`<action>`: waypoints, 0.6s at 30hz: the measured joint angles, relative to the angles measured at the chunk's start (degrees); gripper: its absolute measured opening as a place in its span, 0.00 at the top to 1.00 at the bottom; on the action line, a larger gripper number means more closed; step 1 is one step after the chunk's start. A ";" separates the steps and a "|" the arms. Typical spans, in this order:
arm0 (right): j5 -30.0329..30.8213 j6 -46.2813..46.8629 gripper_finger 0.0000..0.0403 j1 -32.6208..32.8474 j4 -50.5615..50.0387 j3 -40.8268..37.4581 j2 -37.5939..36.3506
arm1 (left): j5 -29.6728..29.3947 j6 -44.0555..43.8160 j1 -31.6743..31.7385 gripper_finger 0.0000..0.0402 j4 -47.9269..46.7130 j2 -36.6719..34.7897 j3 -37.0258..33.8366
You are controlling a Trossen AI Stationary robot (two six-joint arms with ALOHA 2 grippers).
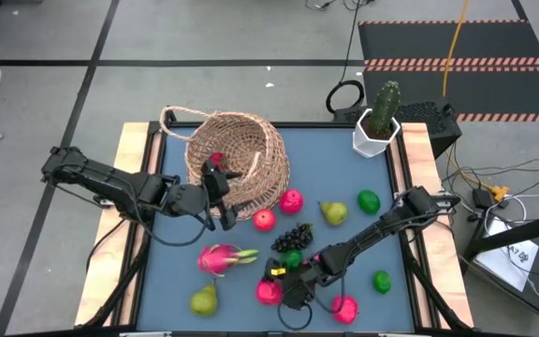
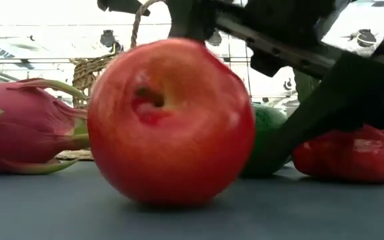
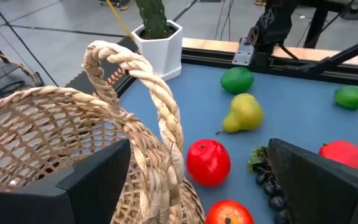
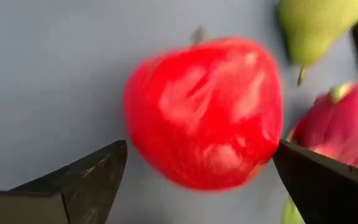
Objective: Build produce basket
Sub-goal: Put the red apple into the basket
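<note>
One woven wicker basket [image 1: 240, 164] stands upright at about eleven o'clock from the middle of the blue worktop [image 1: 344, 178], its twisted rope-like handle [image 3: 160, 106] looping up in the left wrist view. A small red piece shows inside it.

Loose on the worktop are four red or pink round fruits: two [image 1: 291, 200] [image 1: 264, 220] just beside the basket at its five o'clock, one red apple [image 1: 269, 291] near the front edge at six o'clock, and one [image 1: 345, 305] farther toward five o'clock. There are two yellow-green pears [image 1: 334, 212] [image 1: 204, 300], smooth and bulb-shaped, three glossy green limes [image 1: 369, 200] [image 1: 382, 280] [image 1: 293, 259], one dark grape bunch [image 1: 293, 238] of small beads at the centre, and one pink dragon fruit [image 1: 221, 258] with green leafy tips at seven o'clock.

A white hexagonal pot [image 1: 375, 137] with one ribbed green cactus stands at one o'clock.

The left gripper [image 1: 221, 192] sits at the basket's rim, its fingers spread wide with the woven rim between them, not clamped. The right gripper [image 1: 286, 284] is low at the red apple, fingers fully apart on either side of it, gripping nothing.
</note>
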 joint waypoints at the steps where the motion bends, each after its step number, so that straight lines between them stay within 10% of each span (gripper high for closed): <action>1: 0.01 -0.21 0.01 0.16 1.35 0.06 0.19 | -0.11 -0.50 0.00 0.05 0.05 0.00 0.00; 18: 5.23 7.10 0.01 1.51 4.51 0.04 -0.29 | -0.76 -5.78 -4.38 0.05 1.02 1.97 0.02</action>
